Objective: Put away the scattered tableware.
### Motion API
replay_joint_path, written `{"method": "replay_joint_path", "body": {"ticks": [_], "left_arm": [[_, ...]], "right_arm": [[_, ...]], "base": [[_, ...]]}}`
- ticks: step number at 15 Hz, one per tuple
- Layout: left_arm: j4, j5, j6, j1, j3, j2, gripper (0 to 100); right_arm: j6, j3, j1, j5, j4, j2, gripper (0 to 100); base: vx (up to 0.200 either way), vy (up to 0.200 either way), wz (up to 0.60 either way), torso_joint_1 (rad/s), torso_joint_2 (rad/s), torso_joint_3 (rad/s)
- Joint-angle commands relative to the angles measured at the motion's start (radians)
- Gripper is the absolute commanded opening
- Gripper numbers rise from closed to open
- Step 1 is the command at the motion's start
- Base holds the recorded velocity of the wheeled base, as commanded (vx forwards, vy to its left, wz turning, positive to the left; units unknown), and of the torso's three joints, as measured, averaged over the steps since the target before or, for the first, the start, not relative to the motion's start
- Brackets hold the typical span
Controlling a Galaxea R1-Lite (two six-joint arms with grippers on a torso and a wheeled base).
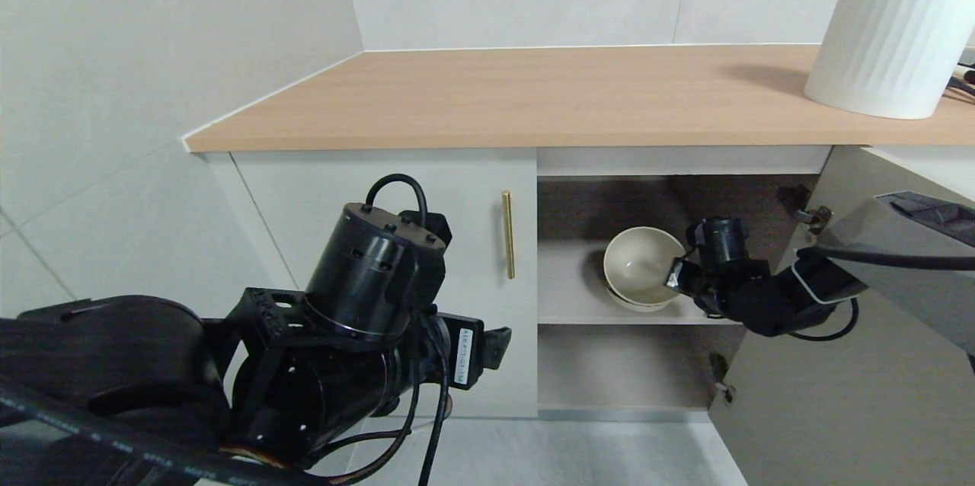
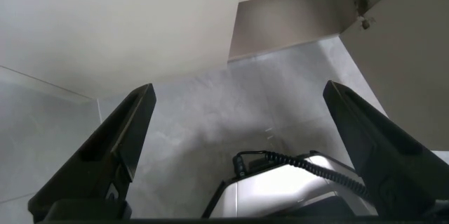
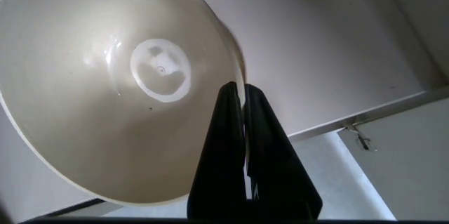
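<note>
**bowl pinched by the rim, tilted over the upper shelf**

your right gripper (image 1: pixel 676 278) is clamping the rim of a cream bowl (image 1: pixel 640 265) inside the open cabinet (image 1: pixel 792 166). 1 finger is sitting inside the wall and 1 outside. the right wrist view shows this well: the 2 dark fingers (image 3: pixel 228 133) are closing on the thin edge of the bowl (image 3: pixel 119 76), with its glossy inside facing the camera. the bowl is tilting steeply, mouth turned out toward the room. it is hanging low over the upper shelf (image 1: pixel 567 295), with what looks like a second dish (image 1: pixel 632 306) just beneath it. you cannot tell from here whether the 2 are touching.

you are probably handling glazed ceramic, so expect it to be stiff, fairly heavy for its size, slick and easy to chip. a rim pinch is loading 1 narrow spot, and the weight is hanging off to the side, so the bowl is likely wanting to swing or slip between the pads. go slowly, level it before you let go, and set it down softly, since glaze against glaze chips easily. a deeper bite over the rim would hold more surely than a grip at the very lip.

your left gripper (image 2: pixel 238 90) is hanging empty with its fingers spread wide, pointing at the grey floor (image 2: pixel 210 126) in front of the closed door (image 1: pixel 381 196).
</note>
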State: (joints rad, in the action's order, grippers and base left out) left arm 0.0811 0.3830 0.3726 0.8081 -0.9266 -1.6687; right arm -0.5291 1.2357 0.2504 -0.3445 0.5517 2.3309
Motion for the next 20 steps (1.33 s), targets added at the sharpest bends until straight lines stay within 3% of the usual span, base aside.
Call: {"method": "replay_joint_path", "body": {"ticks": [1, 6, 7, 15, 17, 18, 20], "left_arm": [[0.0, 0.001, 0.0, 0.0, 0.0, -0.002, 100], [0.0, 0.001, 0.0, 0.0, 0.0, -0.002, 100], [0.002, 0.001, 0.0, 0.0, 0.0, -0.002, 100], [0.002, 0.001, 0.002, -0.004, -0.001, 0.0, 100], [0.008, -0.003, 0.009, -0.027, -0.008, 0.014, 100], [0.011, -0.006, 0.02, -0.04, -0.011, 0.029, 100], [0.009, -0.039, 0.035, -0.07, -0.014, 0.057, 100]], "right_arm": [[0.0, 0.005, 0.0, -0.002, 0.001, 0.008, 0], [0.0, 0.01, 0.0, -0.004, 0.001, 0.016, 0], [0.0, 0.01, 0.0, -0.004, 0.001, 0.016, 100], [0.001, -0.01, 0.033, 0.004, -0.013, -0.008, 100], [0.006, -0.065, 0.055, 0.016, -0.024, -0.079, 100], [0.006, -0.084, 0.067, 0.032, -0.061, -0.114, 100], [0.008, -0.108, 0.109, 0.074, -0.302, -0.254, 100]], "base": [[0.0, 0.0, 0.0, 0.0, 0.0, 0.0], [0.0, 0.0, 0.0, 0.0, 0.0, 0.0], [0.0, 0.0, 0.0, 0.0, 0.0, 0.0], [0.0, 0.0, 0.0, 0.0, 0.0, 0.0], [0.0, 0.0, 0.0, 0.0, 0.0, 0.0], [0.0, 0.0, 0.0, 0.0, 0.0, 0.0], [0.0, 0.0, 0.0, 0.0, 0.0, 0.0]]}}
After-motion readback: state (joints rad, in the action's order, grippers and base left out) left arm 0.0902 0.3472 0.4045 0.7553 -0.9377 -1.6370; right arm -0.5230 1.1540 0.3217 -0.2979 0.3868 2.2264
